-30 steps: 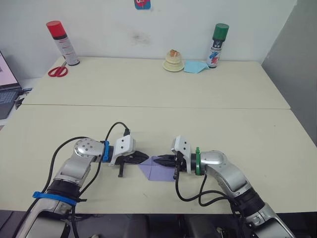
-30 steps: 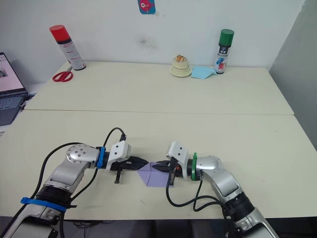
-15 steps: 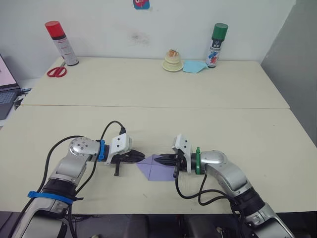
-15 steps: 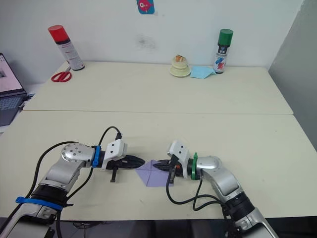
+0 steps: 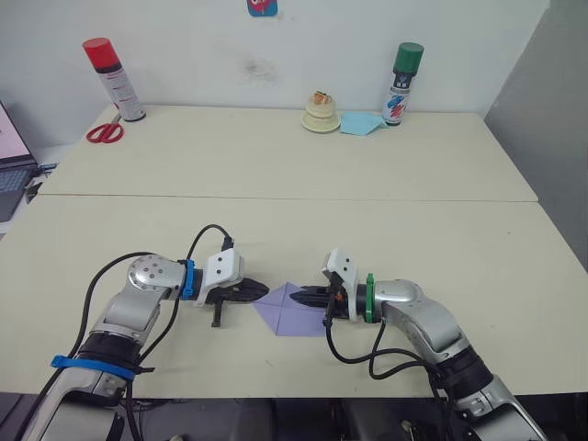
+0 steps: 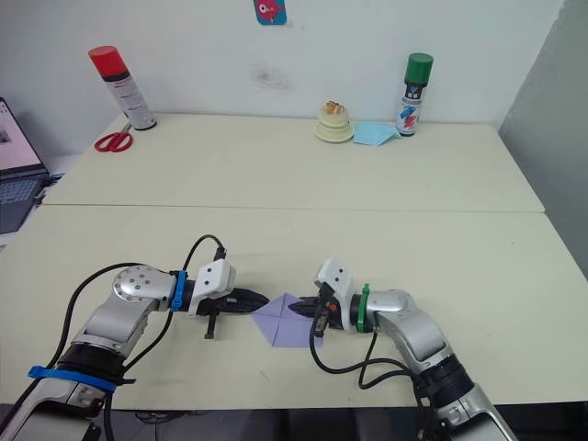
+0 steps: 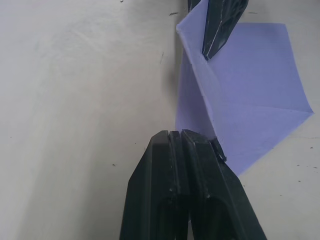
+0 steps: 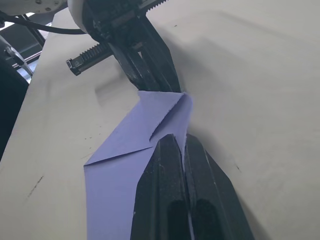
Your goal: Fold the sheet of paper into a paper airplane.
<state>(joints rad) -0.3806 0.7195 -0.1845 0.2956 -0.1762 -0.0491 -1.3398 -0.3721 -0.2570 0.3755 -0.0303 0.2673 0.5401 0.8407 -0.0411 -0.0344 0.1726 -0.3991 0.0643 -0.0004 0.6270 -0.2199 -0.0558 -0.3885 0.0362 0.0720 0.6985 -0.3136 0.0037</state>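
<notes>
Both tools stay pinched on the sheet of paper (image 5: 292,313), left tool (image 5: 260,293), right tool (image 5: 305,296)

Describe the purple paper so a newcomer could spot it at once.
On the near half of the cream table, look between the two grippers' tips. The paper lies flat there, partly folded to a point. It is lavender; the other paper, far back by the green-capped can, is light blue.

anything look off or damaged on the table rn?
Nothing stands out. The sheet of paper lies partly folded on the table between the left claw and right claw, no tears visible. Both spray cans stand upright at the back; scissors lie flat.
</notes>
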